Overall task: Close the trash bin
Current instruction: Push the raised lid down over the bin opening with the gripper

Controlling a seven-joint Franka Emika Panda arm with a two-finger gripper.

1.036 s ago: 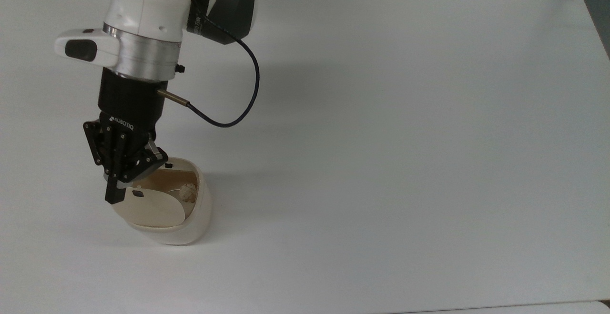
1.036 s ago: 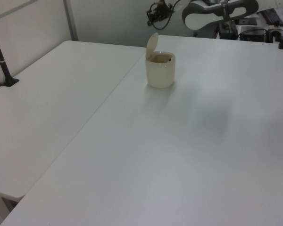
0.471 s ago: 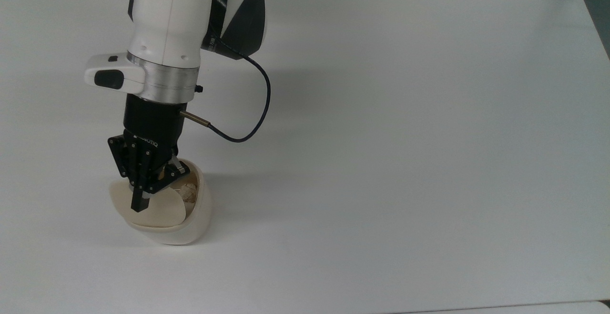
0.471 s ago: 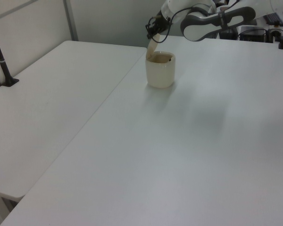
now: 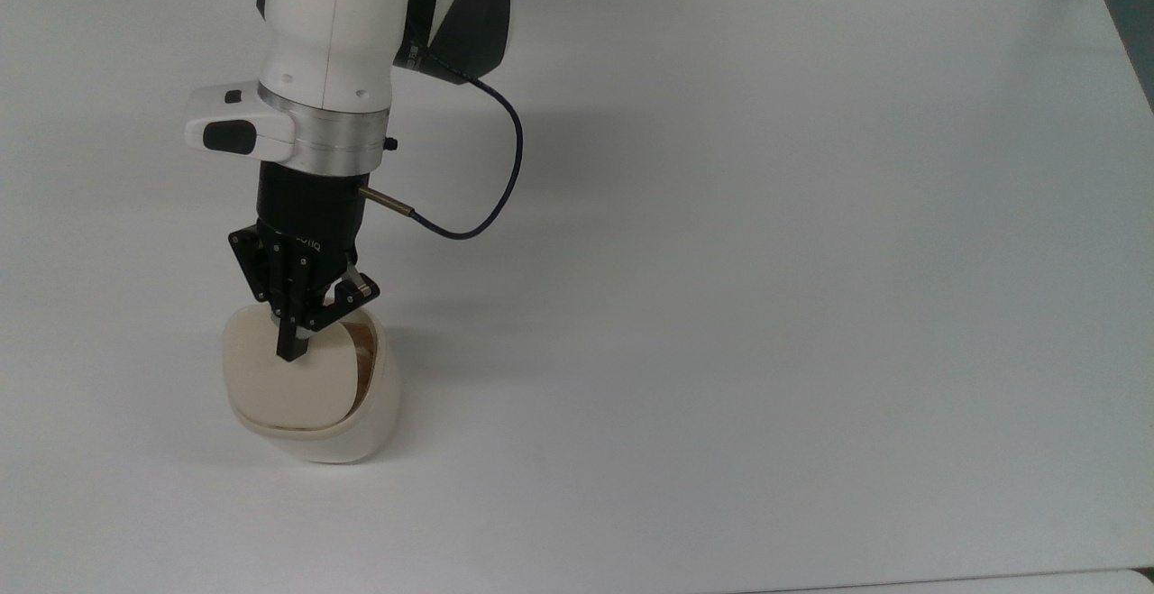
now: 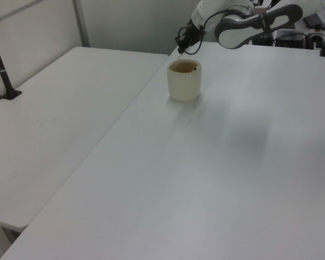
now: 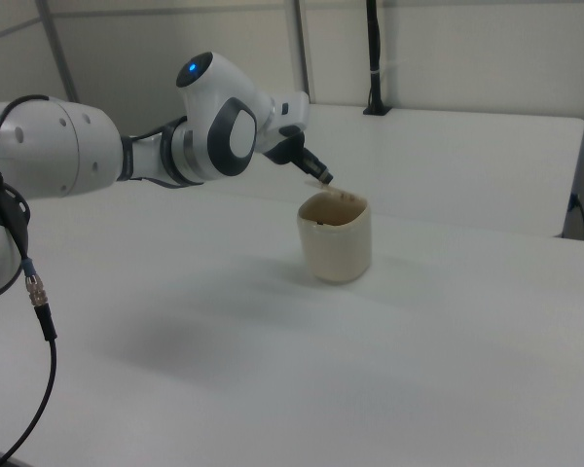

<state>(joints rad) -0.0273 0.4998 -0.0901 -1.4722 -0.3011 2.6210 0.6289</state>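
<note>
The lid has swung down since a second ago, when it stood nearly upright, and now it is only partway down, still tilted up over the mouth of the trash bin, with a thin tan crescent of the interior open along the top view's right edge of the lid. The gripper has followed it across from the top view's left and now rests with one black fingertip on the lid's top, the two fingers drawn close together and pinching nothing. There is one bin, one lid, one arm and one dark cable looping off the wrist. The bin stands on the white table toward the top view's lower left, well in from the near edge. In the left view the bin sits just to the right of the seam where two tabletops meet, with the gripper above its far rim. In the right view the bin is mid-table and the gripper hangs over its rim. The wide tabletop to the top view's right of the bin is bare, leaving open room all round.
</note>
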